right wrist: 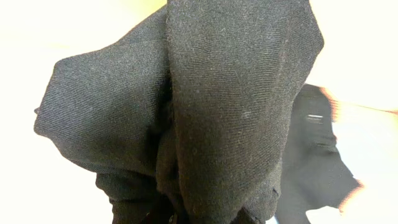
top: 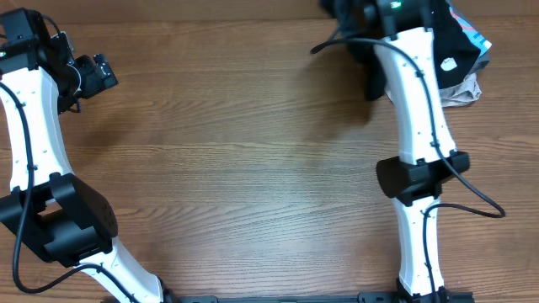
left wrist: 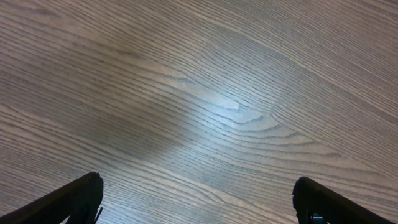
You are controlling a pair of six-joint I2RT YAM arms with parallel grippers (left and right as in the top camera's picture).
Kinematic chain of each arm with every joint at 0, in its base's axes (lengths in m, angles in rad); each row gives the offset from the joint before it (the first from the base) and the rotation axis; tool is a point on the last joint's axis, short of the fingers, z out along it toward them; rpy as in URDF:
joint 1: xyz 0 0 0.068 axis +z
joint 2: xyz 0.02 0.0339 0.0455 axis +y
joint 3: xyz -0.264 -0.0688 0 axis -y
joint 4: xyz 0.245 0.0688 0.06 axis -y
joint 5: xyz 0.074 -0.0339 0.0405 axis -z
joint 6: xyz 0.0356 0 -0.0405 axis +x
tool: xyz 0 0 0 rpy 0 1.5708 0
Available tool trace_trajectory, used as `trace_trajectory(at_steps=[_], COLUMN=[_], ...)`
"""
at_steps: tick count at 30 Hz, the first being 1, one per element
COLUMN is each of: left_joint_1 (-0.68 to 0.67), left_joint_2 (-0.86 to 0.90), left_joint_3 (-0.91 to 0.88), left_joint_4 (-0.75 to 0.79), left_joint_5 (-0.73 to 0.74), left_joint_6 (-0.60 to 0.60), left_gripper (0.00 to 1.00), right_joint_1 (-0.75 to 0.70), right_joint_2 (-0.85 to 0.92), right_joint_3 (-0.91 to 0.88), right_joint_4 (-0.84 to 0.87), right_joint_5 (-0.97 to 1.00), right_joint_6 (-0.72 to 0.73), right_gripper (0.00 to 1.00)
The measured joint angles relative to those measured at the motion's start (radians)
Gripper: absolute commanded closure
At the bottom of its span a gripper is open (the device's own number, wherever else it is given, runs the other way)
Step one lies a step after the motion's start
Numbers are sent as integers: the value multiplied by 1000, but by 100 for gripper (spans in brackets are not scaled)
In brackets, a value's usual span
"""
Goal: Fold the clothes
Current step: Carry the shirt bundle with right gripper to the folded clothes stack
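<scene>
The black garment [right wrist: 236,93] hangs bunched in thick folds straight in front of the right claw [top: 358,21], filling about half of the right wrist view. The gathered fabric runs down into the claw's grip, and the claw is pressed together on it (the fingers themselves are almost buried in cloth). From overhead, a dark fold droops beside the right arm just under the claw. Another black garment lies heaped a little way off on the claw's far side, at the corner of the counter [top: 253,168], with a small white label [top: 449,62] showing on it. A crumpled light-grey garment [top: 463,89] touches that heap on the side nearer the robot's base, and a bit of light-blue garment [top: 474,32] peeks out at its outer edge.

Well apart across the counter, the left claw [left wrist: 199,199] is spread wide above bare wood grain, with nothing between its dark fingertips [left wrist: 81,196].
</scene>
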Motion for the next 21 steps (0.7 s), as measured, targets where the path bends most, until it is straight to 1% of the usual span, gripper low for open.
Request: trace_trajectory(at_steps=[5,12,16,21], left_joint_1=[0,0,0,0], left_joint_2=[0,0,0,0], left_joint_3=[0,0,0,0], left_joint_4=[5,5,5,5], left_joint_5=[0,0,0,0], left_joint_6=[0,0,0,0], left_gripper=[0,0,0,0], right_joint_1=[-97,-235,-301,-385], right_joint_2=[-26,-126,-165,-172], right_joint_3=[35,56,69,53], right_joint_4=[10,91,147,232], right_joint_5=[61,89,84,27], right_joint_6=[-11,-50,-104,-167], right_gripper=[96,96,96,96])
